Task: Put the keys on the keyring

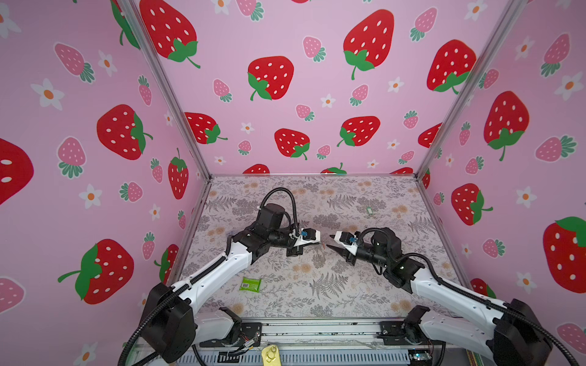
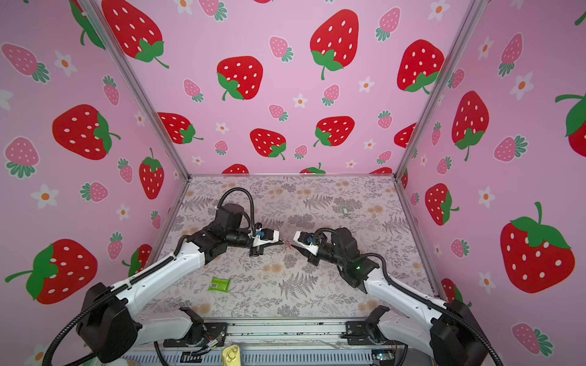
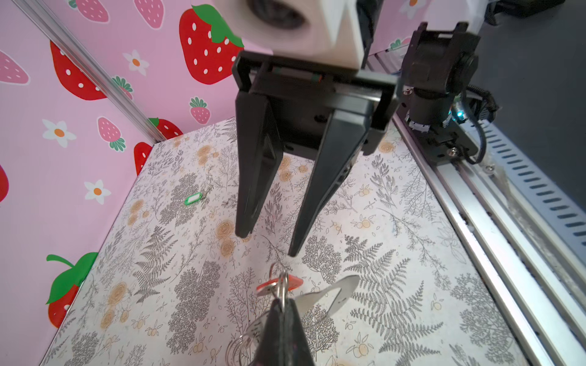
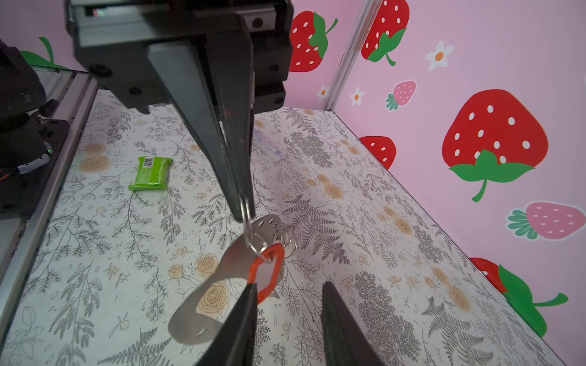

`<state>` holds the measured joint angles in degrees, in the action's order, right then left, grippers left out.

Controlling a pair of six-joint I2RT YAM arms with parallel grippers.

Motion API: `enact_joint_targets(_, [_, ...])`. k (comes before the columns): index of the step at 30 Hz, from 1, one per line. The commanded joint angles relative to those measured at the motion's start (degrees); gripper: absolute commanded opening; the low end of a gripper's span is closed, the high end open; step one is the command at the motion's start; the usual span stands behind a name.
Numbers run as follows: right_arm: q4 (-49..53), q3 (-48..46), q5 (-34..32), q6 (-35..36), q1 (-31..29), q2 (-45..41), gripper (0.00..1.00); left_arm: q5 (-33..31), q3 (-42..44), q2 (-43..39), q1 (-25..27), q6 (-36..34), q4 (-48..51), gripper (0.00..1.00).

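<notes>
My left gripper (image 4: 244, 210) is shut on a silver ring of the keyring (image 4: 190, 323), whose flat silver metal tag (image 3: 336, 291) hangs below it well above the table. The red-orange key (image 4: 269, 272) dangles from the same cluster of rings (image 3: 295, 282). My right gripper (image 4: 288, 285) stands open facing it, one finger beside the red key's lower end; whether it touches I cannot tell. In both top views the two grippers (image 1: 320, 243) (image 1: 328, 241) meet tip to tip mid-table. The green key (image 1: 369, 210) (image 3: 193, 198) lies alone on the mat toward the back right.
A green packet with a barcode label (image 1: 250, 284) (image 4: 152, 172) lies on the mat near the front left. Strawberry-print walls enclose three sides. A metal rail (image 1: 317, 329) with the arm bases runs along the front edge.
</notes>
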<state>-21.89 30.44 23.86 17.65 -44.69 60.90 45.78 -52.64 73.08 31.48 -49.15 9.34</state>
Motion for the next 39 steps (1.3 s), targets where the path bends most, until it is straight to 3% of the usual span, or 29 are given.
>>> enact_joint_targets(1, [-3.1, -0.5, 2.6, 1.3, 0.0, -0.5, 0.33, 4.7, -2.2, 1.0, -0.2, 1.4, -1.4, 0.00])
enact_joint_targets(10, [0.3, -0.7, 0.4, 10.4, -0.9, -4.4, 0.22, 5.2, -3.8, 2.5, -0.2, 1.9, -1.0, 0.00])
enact_joint_targets(15, [5.1, -0.1, 0.1, 13.4, -0.9, -4.9, 0.24, 5.8, -5.0, 3.4, -0.2, 2.2, -0.8, 0.00])
enact_joint_targets(30, [2.9, 0.6, -1.1, 14.8, -2.2, -3.1, 0.24, 6.1, -5.9, 4.3, 0.0, 2.0, 0.4, 0.00])
enact_joint_targets(39, [1.6, 1.3, -2.0, 14.8, -3.3, -1.7, 0.18, 5.9, -5.7, 4.2, 0.1, 1.2, 1.5, 0.00])
